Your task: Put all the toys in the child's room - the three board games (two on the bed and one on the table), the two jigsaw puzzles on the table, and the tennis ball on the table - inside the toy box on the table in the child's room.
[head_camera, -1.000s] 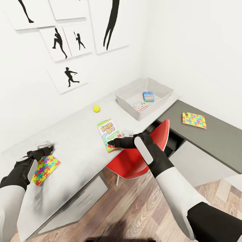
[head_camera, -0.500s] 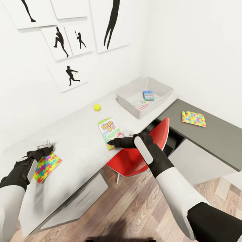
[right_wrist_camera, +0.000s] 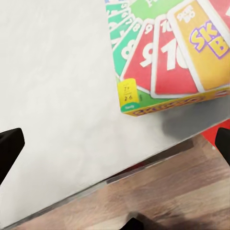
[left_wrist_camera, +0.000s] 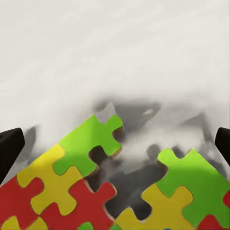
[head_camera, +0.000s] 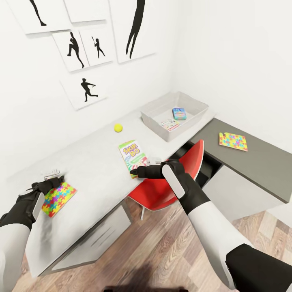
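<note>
Nothing on the table [head_camera: 93,162] has shifted on its own; the whole head view has slid a little, so the camera has moved, and both arms sit much as they did a second ago.

Two board games lie inside the toy box [head_camera: 156,113]: the blue game [head_camera: 179,113] and the Monopoly box [head_camera: 170,124]. That much looks done.

Four things are left outside. Skip-Bo [head_camera: 132,156] lies flat near the table's front edge, above the red chair [head_camera: 170,188]. The right gripper [head_camera: 136,173] hangs at its near corner; in the right wrist view the fingertips stand far apart, so it is spread open and holds nothing. The ball [head_camera: 118,127] rests on the table between Skip-Bo and the wall, well apart from the box. One puzzle [head_camera: 59,198] lies at the table's left end, with the left gripper [head_camera: 50,181] just over its far edge; the left wrist view shows wide-set fingertips with the puzzle below them, so it too is open and empty. The second puzzle [head_camera: 233,141] lies on the dark lower section.

By my count, the task is about a third done.
</note>
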Robot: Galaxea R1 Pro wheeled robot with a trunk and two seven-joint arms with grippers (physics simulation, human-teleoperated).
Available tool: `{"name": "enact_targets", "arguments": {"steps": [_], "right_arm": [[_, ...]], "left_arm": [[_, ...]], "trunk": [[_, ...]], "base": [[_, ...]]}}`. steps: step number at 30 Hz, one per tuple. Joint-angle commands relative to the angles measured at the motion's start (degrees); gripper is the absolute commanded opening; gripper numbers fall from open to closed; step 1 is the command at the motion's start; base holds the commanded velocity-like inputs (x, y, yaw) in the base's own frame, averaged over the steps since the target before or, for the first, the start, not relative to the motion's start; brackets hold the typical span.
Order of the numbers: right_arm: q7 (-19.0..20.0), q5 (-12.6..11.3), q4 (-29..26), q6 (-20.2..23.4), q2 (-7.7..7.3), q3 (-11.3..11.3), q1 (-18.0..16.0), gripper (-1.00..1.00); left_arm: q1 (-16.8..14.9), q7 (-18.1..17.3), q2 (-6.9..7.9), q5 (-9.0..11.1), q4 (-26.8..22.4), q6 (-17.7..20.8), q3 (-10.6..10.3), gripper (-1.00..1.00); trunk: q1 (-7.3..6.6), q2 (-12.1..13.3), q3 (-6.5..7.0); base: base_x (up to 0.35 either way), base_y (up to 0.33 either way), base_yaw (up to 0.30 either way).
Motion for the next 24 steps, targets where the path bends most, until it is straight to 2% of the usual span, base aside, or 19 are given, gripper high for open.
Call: {"name": "enact_targets", "arguments": {"steps": [1,9,24], "right_arm": [[-0.12,-0.11,-0.04,0.21,0.0,0.02,-0.04,1.0],[-0.12,-0.11,-0.05,0.21,0.0,0.02,-0.03,1.0],[-0.11,-0.11,-0.05,0.21,0.0,0.02,-0.03,1.0]], "left_arm": [[-0.02,-0.39,-0.03,-0.04,-0.08,0.38,0.25,1.0],[-0.01,-0.39,-0.03,0.0,-0.08,0.38,0.25,1.0],[-0.01,-0.39,-0.03,-0.04,-0.08,0.38,0.25,1.0]], "trunk": [[0.02,-0.09,-0.08],[0.02,-0.09,-0.08],[0.02,-0.09,-0.08]], "base": [[-0.081,0.0,0.0],[-0.043,0.0,0.0],[-0.132,0.0,0.0]]}}
